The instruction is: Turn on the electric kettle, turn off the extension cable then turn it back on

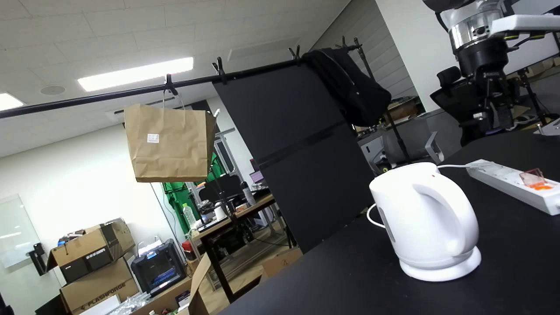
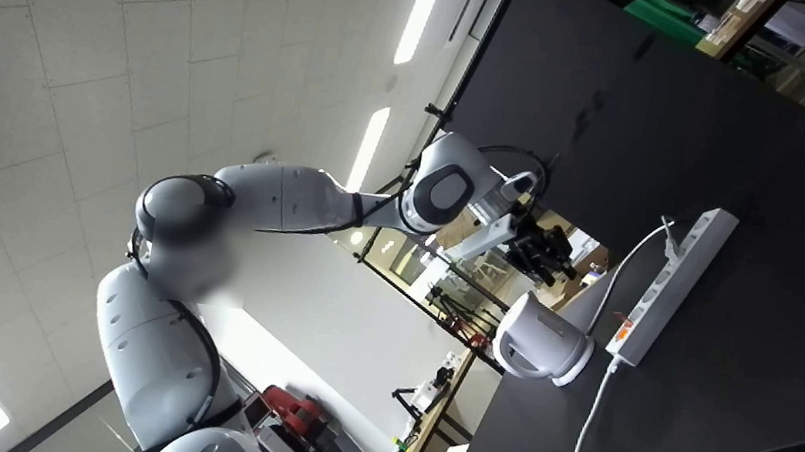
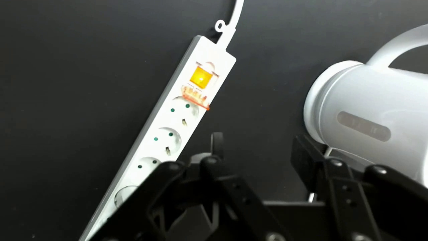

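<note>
- Now, at the left of the wrist view, comes the extension cable (image 3: 152, 145), long and flat on the black bench (image 3: 67, 100); an exterior view shows what looks like a plug (image 2: 671, 250) in it, well along from the switch end.
- Right up at that end, the switch (image 3: 201, 77) glows amber, so I read the power as on, and the reddish see-through cover flap (image 3: 195, 97) stands tipped up beside it, leaving the button bare.
- Moving across, it's the gripper (image 3: 258, 150): jaws apart, dark bench showing through the gap, nothing in its hold! Both exterior views put it up in the air, touching neither of the task's things.
- Over on the right sits the electric kettle (image 3: 378, 110), upright on its base near the extension cable; its own control I can't make out, so whether it's running is anybody's call.
- Which step, then? With the switch so squarely in the wrist view, I lean towards the extension cable stage, though the lit lamp fits before the off-press or after the return.
- If the off-press is pending, the next move wants jaws drawn together into one blunt tip, straight down onto the switch, clear of the cover flap, then a second press. If not, simply back away.
</note>
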Tool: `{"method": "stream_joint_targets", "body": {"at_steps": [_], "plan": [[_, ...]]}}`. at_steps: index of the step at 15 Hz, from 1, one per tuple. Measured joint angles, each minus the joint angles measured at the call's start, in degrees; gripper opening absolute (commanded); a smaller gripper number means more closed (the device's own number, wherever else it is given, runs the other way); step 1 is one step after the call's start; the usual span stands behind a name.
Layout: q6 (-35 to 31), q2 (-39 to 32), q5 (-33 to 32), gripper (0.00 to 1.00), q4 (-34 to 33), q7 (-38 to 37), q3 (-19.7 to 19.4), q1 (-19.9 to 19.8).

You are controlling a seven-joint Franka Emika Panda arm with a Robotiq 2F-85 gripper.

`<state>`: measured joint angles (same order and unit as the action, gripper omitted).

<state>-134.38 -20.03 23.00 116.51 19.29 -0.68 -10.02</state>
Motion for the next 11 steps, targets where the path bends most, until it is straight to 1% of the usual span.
{"method": "stream_joint_targets", "body": {"at_steps": [2, 3, 7, 11], "plan": [[-1.9, 0.4, -3.4, 0.99, 0.9, -2.2, -0.4, 0.8], [-2.5, 0.7, -5.0, 1.00, 1.3, -3.2, -0.6, 1.1], [-4.4, 1.5, -9.7, 1.00, 2.7, -6.3, -0.9, 1.7], [-5.2, 1.9, -11.6, 1.00, 3.5, -7.9, -1.3, 2.1]]}}
